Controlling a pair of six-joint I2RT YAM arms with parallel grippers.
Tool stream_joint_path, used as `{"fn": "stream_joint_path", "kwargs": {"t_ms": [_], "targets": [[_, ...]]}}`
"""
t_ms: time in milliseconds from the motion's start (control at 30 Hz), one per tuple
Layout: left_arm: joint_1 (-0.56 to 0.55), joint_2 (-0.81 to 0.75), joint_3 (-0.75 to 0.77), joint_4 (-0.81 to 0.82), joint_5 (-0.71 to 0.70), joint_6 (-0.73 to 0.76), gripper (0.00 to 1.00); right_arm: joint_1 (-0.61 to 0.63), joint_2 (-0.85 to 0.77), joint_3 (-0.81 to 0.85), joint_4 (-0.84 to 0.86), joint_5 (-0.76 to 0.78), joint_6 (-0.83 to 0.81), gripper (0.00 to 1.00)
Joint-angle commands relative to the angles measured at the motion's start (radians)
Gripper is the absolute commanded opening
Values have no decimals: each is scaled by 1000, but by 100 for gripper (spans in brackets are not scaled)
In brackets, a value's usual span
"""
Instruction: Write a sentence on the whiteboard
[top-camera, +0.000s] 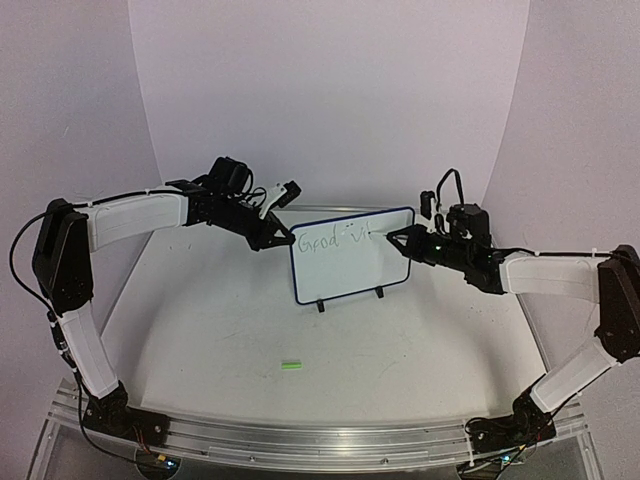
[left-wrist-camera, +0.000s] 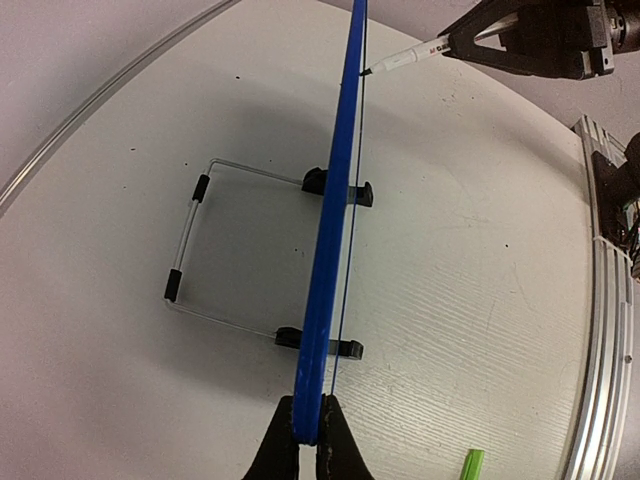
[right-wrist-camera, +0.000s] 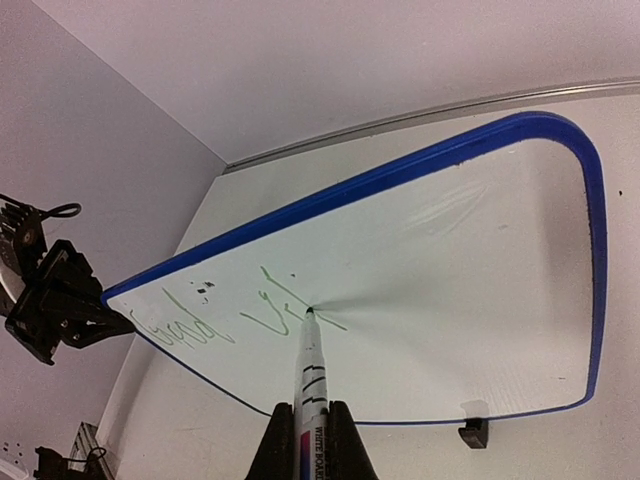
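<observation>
A robotics lab: the left arm (top-camera: 130, 220) and right arm (top-camera: 550, 275) are bolted to an aluminium rail (top-camera: 300, 440) edging a white counter (top-camera: 200, 330), with a plain curved backdrop (top-camera: 330, 100) and loose cables (top-camera: 20, 262).

Small green cap (top-camera: 291, 366) lying on white table (top-camera: 200, 320).

blocked: whiteboard (top-camera: 350, 255) | its 9 o'clock: left gripper (top-camera: 283, 240) | 3 o'clock: right gripper (top-camera: 392, 238), marker (right-wrist-camera: 310, 365) | free: table (top-camera: 200, 330) at 6 | green cap (top-camera: 291, 366) at 7
</observation>
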Motion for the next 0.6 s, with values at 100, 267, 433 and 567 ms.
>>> {"fn": "stream_joint_path", "kwargs": {"t_ms": [100, 267, 433, 567], "targets": [[5, -8, -10, -34, -98, 44, 0, -3, -38, 34, 31, 41, 0, 0], [5, -8, -11, -34, -97, 44, 0, -2, -40, 19, 31, 67, 1, 0], [5, -9, -10, -34, -96, 44, 0, -2, -38, 8, 27, 88, 2, 0], [5, -9, -10, -34, -96, 44, 0, -2, -40, -2, 22, 104, 3, 0]]}}
